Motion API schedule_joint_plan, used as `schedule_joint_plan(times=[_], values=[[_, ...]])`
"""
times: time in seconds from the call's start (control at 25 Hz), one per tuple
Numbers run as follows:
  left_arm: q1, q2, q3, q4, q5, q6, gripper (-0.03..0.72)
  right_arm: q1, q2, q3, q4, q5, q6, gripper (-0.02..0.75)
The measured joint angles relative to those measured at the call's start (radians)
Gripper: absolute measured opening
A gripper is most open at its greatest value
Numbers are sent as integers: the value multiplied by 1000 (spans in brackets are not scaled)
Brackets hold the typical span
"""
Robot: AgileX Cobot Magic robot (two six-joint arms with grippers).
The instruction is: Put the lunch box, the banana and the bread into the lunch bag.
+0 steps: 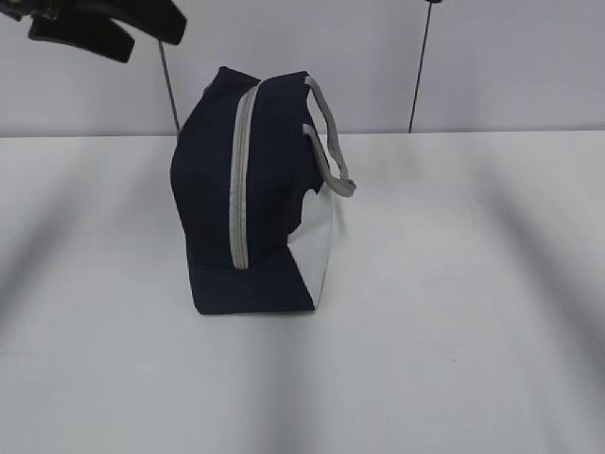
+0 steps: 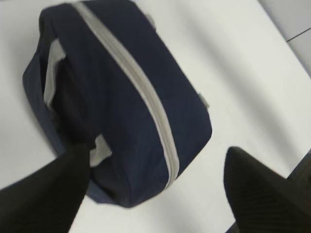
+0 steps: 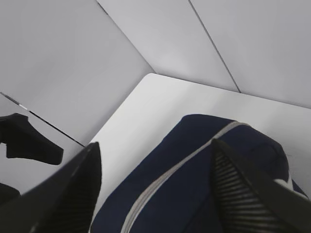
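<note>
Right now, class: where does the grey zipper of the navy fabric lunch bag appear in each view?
Exterior view: grey zipper runs vertically, left of centre.
Left wrist view: zipper crosses diagonally, top-left to lower-centre.
Right wrist view: zipper rises from bottom centre.
Shared landmark: navy fabric lunch bag.

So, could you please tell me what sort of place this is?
Probably a lab test bench: a bare white table, plain grey panelled walls, and only a lunch bag staged on it.

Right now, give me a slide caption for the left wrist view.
Open left claw hovers above the zipped lunch bag on the white table.
</note>
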Motion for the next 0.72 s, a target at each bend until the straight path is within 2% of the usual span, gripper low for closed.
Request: schedule_joint_plan(times=[0.2, 0.32, 0.44, 0.56, 0.72], values=[[-2, -28, -1, 160, 108, -147, 505, 0, -146, 206, 0, 116, -80, 510], [-6, -53, -1, 192, 116, -202, 484, 0, -225, 318, 0, 187, -96, 510], [-40, -109, 14, 216, 116, -235, 477, 0, -310, 428, 4, 240, -119, 510], [-85, -184, 75, 255, 119, -254, 476, 0, -406, 528, 6, 279, -139, 510], [-101, -311, 219, 287, 121, -271, 476, 0, -541, 654, 7, 315, -166, 510]])
